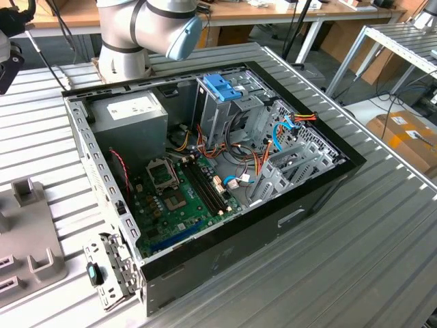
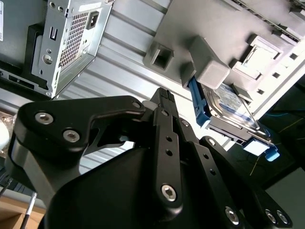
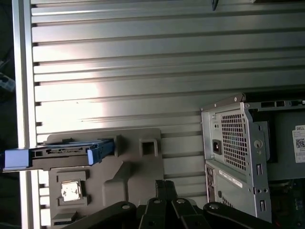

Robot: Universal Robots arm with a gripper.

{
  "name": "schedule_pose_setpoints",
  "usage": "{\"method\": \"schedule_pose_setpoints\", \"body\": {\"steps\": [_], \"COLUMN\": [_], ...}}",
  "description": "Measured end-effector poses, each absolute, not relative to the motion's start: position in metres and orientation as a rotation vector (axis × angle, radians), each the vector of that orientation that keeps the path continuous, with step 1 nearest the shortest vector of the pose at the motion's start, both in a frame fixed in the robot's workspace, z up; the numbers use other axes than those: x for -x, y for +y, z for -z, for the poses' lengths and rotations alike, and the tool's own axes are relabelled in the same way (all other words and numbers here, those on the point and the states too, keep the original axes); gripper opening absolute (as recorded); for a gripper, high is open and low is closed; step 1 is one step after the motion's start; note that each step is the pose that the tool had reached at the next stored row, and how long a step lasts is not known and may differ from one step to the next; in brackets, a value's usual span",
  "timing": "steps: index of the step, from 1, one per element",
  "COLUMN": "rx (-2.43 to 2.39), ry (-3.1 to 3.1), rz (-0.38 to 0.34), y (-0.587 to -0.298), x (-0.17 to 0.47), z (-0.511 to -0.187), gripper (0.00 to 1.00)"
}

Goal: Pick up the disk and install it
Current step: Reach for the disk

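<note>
The disk [image 3: 62, 152] is seated in a slot of the grey holder [image 3: 133, 167], stood on one long edge so that its thin upper edge faces up; in the second wrist view its labelled face [image 2: 228, 102] is seen turned sideways. Its long axis is laid along the holder's side; one end is tucked against a post of the holder, and the other end, capped in light blue, is carried out past the holder's rim. Blue rails [image 2: 195, 98] are fitted along its sides.

It is judged to be stiff and dense, fairly heavy for its bulk, with smooth metal faces that could slip; it is also judged sensitive to knocks, and the plastic rails may flex if squeezed. Hold is best taken across the two broad faces, near the middle of the upper edge, so that weight is balanced and the rails are left free.

The gripper [image 2: 164, 93] is held above the holder, beside the disk and apart from it; its fingertips are brought together and nothing is held between them.

Beyond the holder, the open case [image 1: 273, 232] is set on the same ribbed table [image 3: 143, 71], with its rear grille turned towards the holder.
</note>
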State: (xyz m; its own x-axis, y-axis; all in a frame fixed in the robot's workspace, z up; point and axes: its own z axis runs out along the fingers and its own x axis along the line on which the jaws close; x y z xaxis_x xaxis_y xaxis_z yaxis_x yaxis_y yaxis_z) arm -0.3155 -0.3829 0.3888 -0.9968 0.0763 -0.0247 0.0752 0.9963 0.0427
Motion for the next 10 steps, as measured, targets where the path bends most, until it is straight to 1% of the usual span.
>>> {"method": "schedule_pose_setpoints", "body": {"steps": [10], "rx": [-0.118], "ry": [3.112], "rz": [-0.065], "y": [-0.3823], "x": [0.3276], "z": [-0.3887], "gripper": [0.11]}}
